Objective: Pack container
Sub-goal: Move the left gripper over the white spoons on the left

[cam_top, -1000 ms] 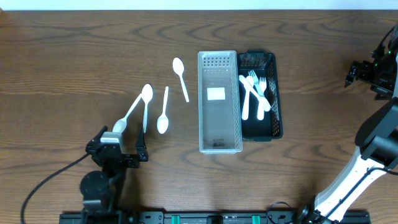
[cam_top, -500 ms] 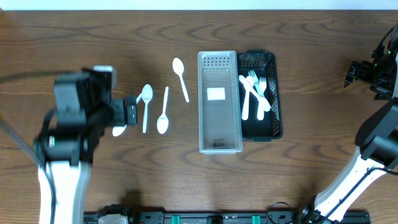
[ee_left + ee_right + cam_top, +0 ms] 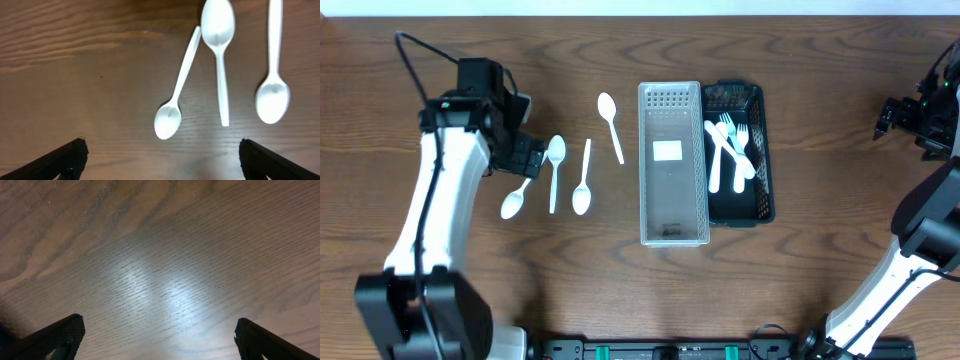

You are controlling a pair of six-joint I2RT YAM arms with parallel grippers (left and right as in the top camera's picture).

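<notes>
Four white plastic spoons (image 3: 583, 180) are loose on the wooden table (image 3: 820, 280), all off at 9 o'clock from the one clear container (image 3: 673, 225). One black basket (image 3: 767, 200) sits tight against it at 3 o'clock. It holds white forks (image 3: 725, 125), too tangled to count. The left gripper (image 3: 524, 157) hangs at 11 o'clock of the outermost spoon, jaws spread wide, gripping nothing. The right gripper (image 3: 159, 337) is way out at 3 o'clock over bare wood, also spread apart with nothing in it.

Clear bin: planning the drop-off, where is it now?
Overhead, the clear bin sits mid-frame, against the left side of the black tray, with spoons further left.
</notes>
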